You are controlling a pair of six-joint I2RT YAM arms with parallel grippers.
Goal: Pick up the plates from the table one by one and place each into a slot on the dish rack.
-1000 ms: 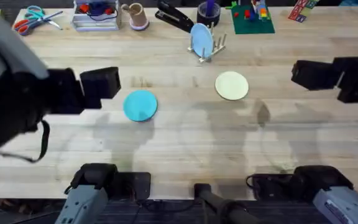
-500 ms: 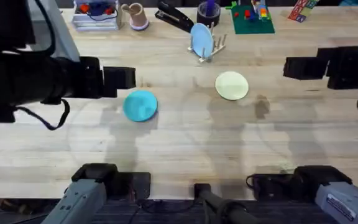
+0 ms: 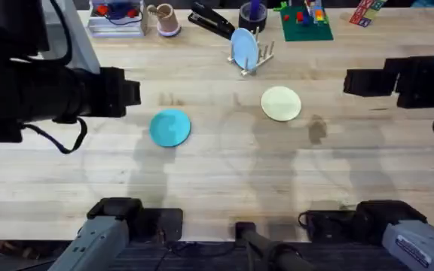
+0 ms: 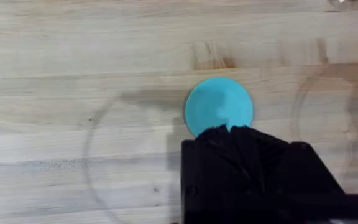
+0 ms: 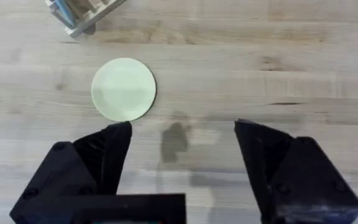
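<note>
The teal plate lies flat on the table, left of centre. The cream-yellow plate lies right of centre. The small wooden dish rack stands at the back with a pale light-blue plate upright in it. My left gripper hovers left of and slightly behind the teal plate; in the left wrist view its fingers look shut and empty. Right of the cream plate, my right gripper hangs open and empty.
Along the back edge stand a clear tray of small items, a cup, a black stapler, a dark tape holder and a green baseplate with bricks. A corner of the rack is in the right wrist view.
The left arm swung in over the left side, reached toward the teal plate, then closed its gripper. The right gripper shifted slightly left and has held still since.
</note>
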